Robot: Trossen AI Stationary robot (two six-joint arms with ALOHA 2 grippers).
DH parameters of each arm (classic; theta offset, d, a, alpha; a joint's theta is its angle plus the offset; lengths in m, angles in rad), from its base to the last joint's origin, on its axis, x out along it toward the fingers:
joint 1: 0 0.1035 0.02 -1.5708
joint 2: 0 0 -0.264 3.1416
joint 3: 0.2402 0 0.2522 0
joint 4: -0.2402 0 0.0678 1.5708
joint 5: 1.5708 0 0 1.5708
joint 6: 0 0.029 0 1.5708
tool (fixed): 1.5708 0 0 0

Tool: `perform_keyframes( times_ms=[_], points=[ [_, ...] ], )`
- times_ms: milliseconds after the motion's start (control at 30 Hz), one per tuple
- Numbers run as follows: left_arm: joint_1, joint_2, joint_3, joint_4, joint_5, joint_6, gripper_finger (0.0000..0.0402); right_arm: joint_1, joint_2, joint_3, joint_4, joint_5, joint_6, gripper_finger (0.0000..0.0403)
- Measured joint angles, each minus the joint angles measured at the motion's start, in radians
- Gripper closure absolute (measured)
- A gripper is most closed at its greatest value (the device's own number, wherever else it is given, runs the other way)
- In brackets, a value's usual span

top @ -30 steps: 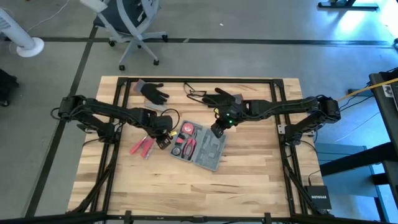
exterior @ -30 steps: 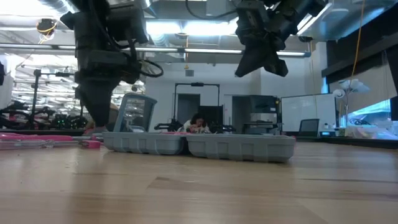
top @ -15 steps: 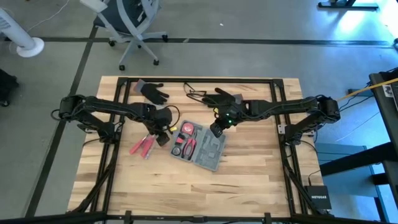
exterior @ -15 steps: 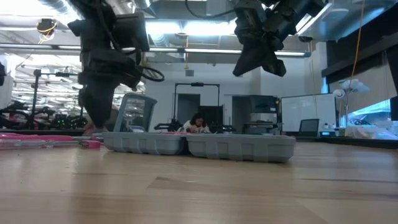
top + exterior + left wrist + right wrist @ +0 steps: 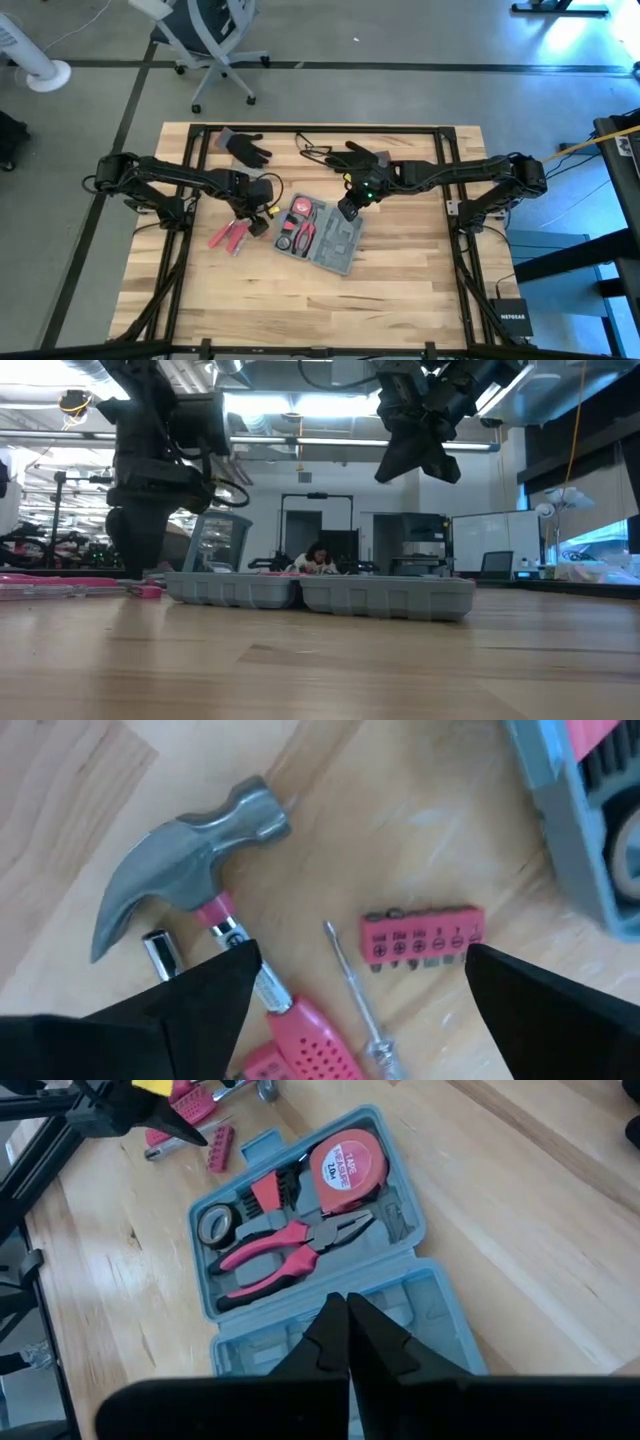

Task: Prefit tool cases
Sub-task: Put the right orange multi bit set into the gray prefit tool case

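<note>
Grey-blue plastic, the tool case (image 5: 322,235) lies opened flat near the middle of the wooden table (image 5: 400,290), holding a red tape measure (image 5: 345,1162), pink-handled pliers (image 5: 285,1250) and a roll of tape (image 5: 212,1226). At its 9 o'clock the left gripper (image 5: 260,215) hangs over loose tools, a hammer (image 5: 185,845), a bit holder (image 5: 422,938) and a thin screwdriver (image 5: 355,1000), fingers spread wide and gripping nothing. The right gripper (image 5: 347,208) hovers at the case's 12 o'clock edge, fingers pressed together, empty.

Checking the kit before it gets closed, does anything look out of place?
Yes: the hammer, a bit strip and a small screwdriver lie loose on the table beside the open tool case, not in its slots.
</note>
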Motion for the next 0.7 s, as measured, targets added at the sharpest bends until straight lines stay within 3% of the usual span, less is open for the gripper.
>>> perform_keyframes(
  times_ms=[467, 700],
  points=[
    [0.009, 0.0, 0.039, -0.109, 0.009, 0.012, 0.005, 0.0, 0.017, 0.0, 0.018, 0.001, 0.0, 0.0403],
    [-0.076, 0.005, 0.138, -0.155, -0.138, 0.004, 0.005, 0.0, 0.068, 0.0, 0.052, -0.058, 0.02, 0.0403]
  ],
)
